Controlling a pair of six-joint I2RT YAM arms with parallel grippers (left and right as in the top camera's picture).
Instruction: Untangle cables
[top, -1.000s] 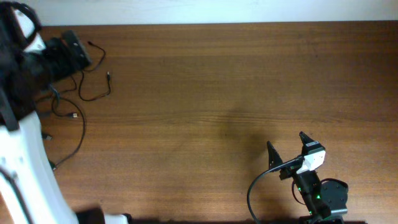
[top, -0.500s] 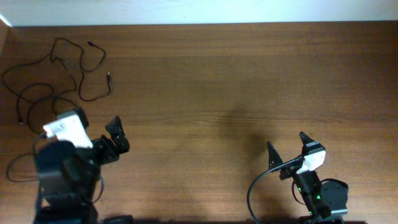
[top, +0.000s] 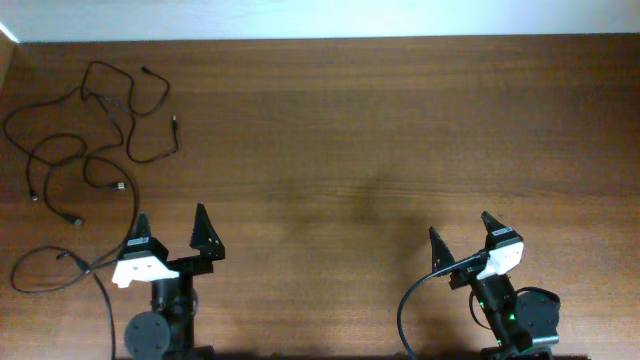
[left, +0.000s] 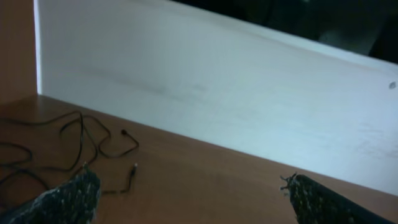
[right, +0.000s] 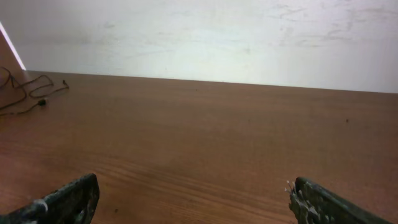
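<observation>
So the cables (top: 90, 155) are sitting in a loose tangle in the upper left of the overhead frame, sprawled on the tabletop (top: 350, 130), with one strand trailing down toward the lower left edge. The left pincer (top: 171, 222) is spread wide at the bottom left, right by that trailing strand and pinching nothing. The right pincer (top: 459, 226) is spread wide too, bottom right, well apart from the cables.

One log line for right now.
cables: tangled, table's far-left | left gripper: open, empty, near them | right gripper: open, empty, far side
</observation>
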